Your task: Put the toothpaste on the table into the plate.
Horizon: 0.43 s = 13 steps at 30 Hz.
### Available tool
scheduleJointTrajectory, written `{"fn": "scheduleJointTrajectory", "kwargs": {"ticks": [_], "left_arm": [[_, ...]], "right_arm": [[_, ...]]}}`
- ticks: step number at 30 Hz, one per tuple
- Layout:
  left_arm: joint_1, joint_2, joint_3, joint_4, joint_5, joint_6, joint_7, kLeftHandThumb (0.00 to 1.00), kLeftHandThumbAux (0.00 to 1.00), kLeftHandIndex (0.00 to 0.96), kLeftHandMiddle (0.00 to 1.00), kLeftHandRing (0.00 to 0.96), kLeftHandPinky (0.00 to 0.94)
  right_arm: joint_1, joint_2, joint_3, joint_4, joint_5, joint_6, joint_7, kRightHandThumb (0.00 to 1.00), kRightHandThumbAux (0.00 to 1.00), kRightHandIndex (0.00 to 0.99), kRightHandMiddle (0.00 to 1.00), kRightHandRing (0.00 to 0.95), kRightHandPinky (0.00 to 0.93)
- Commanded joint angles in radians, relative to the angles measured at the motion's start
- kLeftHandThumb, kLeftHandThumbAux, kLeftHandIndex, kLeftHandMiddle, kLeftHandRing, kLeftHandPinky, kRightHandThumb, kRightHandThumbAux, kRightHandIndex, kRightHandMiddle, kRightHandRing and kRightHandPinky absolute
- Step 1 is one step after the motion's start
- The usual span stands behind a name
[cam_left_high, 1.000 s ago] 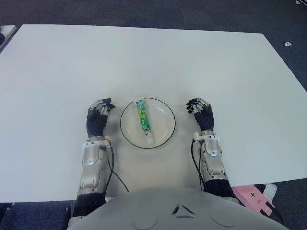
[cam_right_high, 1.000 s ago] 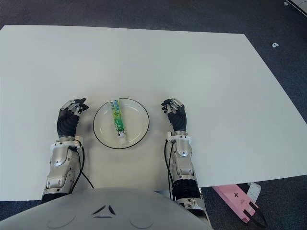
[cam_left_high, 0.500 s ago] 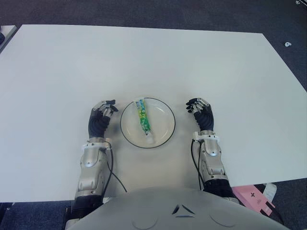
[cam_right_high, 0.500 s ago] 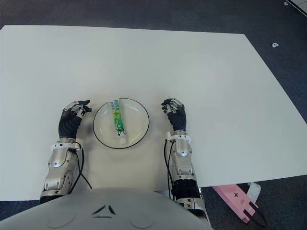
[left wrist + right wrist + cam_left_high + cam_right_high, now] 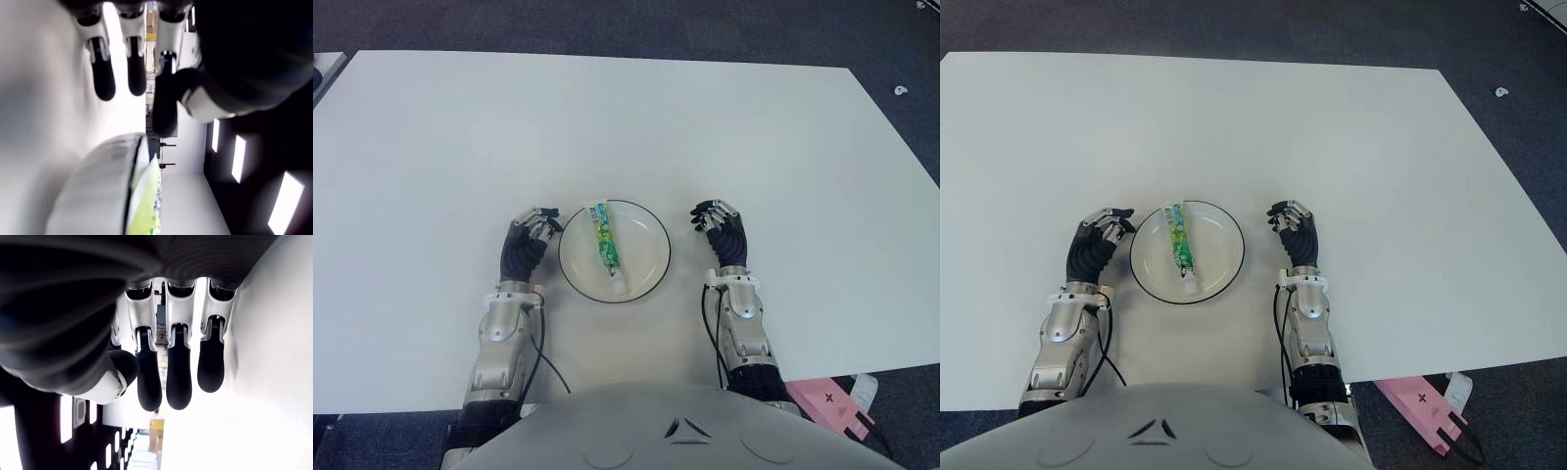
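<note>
Toothpaste [image 5: 605, 245] lying inside plate [image 5: 651, 269] on tabletop [image 5: 607, 127]; task looking done. Left hand [image 5: 525, 250] and right hand [image 5: 722, 235] flanking plate, fingers loosely curled, holding nothing.

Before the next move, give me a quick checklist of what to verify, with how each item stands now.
1. Toothpaste lies inside the plate: ok.
2. Toothpaste's flat end over the far rim, cap end toward the robot: ok.
3. Left robot hand holds nothing: ok; its fingers hang relaxed and empty beside the plate's left rim.
4. Right robot hand holds nothing: ok; it shows to the right of the plate, apart from it, fingers relaxed.
5. Left robot hand clear of the plate: cannot tell; its fingertips show very close to the rim, and contact is not visible.
6. Plate well in from the table edge: ok.
</note>
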Motion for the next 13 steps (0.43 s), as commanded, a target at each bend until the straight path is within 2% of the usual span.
{"fn": "scheduleJointTrajectory", "kwargs": {"ticks": [1, 13], "left_arm": [[0.035, 0.0, -0.004, 0.056, 0.023, 0.037, 0.006, 0.705, 0.718, 0.432, 0.578, 0.563, 0.552], [0.023, 0.008, 0.031, 0.101, 0.007, 0.007, -0.005, 0.702, 0.719, 0.431, 0.584, 0.563, 0.537]], "right_arm": [[0.032, -0.002, 0.006, 0.046, 0.005, 0.028, 0.012, 0.708, 0.732, 0.429, 0.513, 0.527, 0.543], [0.03, -0.013, 0.007, 0.043, -0.008, 0.033, 0.002, 0.706, 0.733, 0.428, 0.505, 0.528, 0.54]]}}
